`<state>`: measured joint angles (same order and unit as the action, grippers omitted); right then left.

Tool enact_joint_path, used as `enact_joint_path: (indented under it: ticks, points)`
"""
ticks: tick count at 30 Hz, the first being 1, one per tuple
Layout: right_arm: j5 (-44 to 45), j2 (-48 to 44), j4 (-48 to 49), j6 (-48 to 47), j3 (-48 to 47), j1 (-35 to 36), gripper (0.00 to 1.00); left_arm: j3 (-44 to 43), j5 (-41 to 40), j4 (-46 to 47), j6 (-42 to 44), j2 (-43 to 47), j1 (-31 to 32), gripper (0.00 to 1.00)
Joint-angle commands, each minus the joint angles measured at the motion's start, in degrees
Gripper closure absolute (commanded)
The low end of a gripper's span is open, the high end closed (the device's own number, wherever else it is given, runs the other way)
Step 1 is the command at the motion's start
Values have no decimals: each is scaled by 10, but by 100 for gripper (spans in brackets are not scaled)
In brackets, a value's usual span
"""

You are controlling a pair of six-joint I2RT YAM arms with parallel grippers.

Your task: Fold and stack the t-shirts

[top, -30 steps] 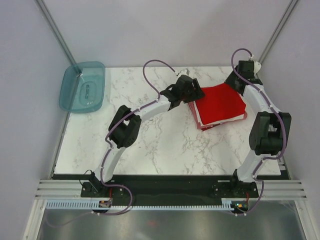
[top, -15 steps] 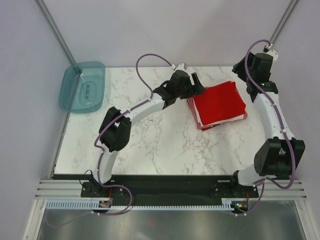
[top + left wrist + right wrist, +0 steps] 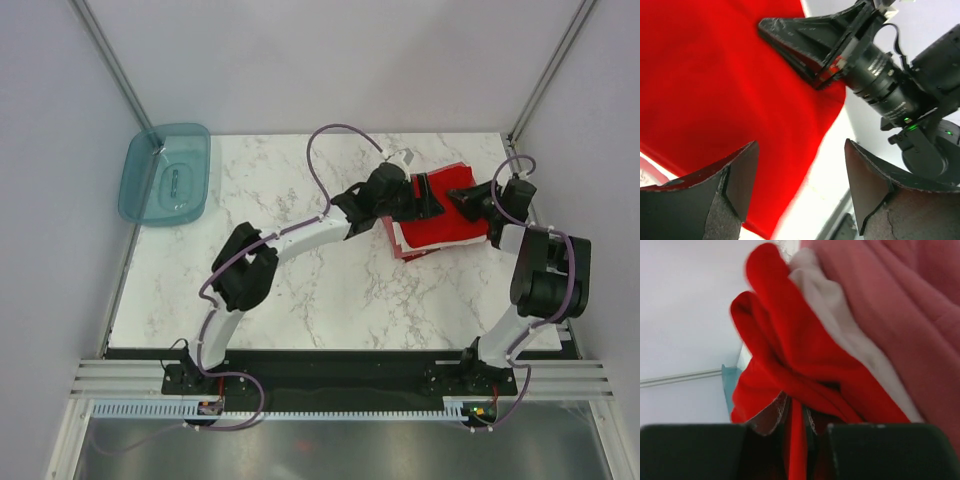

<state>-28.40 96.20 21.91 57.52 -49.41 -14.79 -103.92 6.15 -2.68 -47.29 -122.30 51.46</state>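
The bright red t-shirt (image 3: 450,228) lies on top of the white t-shirt (image 3: 840,325) and the pinkish-red t-shirt (image 3: 910,315), at the far right of the counter (image 3: 300,290). The right tool (image 3: 797,437) is pinched narrow over the red one's middle. The left tool (image 3: 800,150) hangs wide above it and holds nothing. If the right tool pulls up, the neat fold could come undone. The shirts under it could slide too.

The bright red t-shirt (image 3: 715,90) fills the upper left and centre of the frame, its edge running down toward the bottom centre. At the bottom, the left gripper (image 3: 800,192) has its two dark fingers spread wide over that edge and the pale table (image 3: 832,165). The right gripper (image 3: 771,29) reaches in from the upper right, its tips pressed together against the red cloth.
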Motion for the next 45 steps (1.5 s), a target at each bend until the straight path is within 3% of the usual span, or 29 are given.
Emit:
enact_joint_path:
  ticks: [1, 3, 7, 11, 17, 21, 23, 30, 33, 36, 42, 45]
  points:
    - [-57, 63, 181, 79, 16, -11, 82, -23, -5, 0, -2, -72, -8, 24]
    - [-60, 109, 254, 95, 24, -12, 83, -30, -2, -1, -20, -114, -20, 25]
    - [-66, 109, 279, 107, 28, -12, 82, -18, 14, 15, -31, -121, -37, 27]
    - [-45, -6, 158, 26, 25, -9, 77, 23, -11, 15, 14, -55, -38, 27]
    - [-18, -133, 39, -11, 27, 11, 73, 61, -25, 4, 40, 46, -38, 24]
    - [-25, -181, 17, 5, 68, 29, 73, 94, -19, -2, 26, 94, -49, 23]
    - [-26, -191, 50, 32, 99, 29, 72, 115, -10, -1, 14, 110, -59, 23]
    - [-34, -89, 147, 49, 179, -8, 73, 206, -10, 4, -5, 183, -81, 23]
    - [-12, -64, 107, 8, 158, -10, 72, 268, -22, 13, -4, 249, -96, 22]
    - [-18, -77, 96, -4, 136, -2, 67, 332, -31, 15, 7, 303, -116, 18]
    - [54, -225, -72, -84, 70, 44, 38, 448, -74, 5, 35, 454, -157, 1]
    - [59, -276, -115, -82, 63, 53, 37, 499, -107, 1, 55, 525, -164, 0]
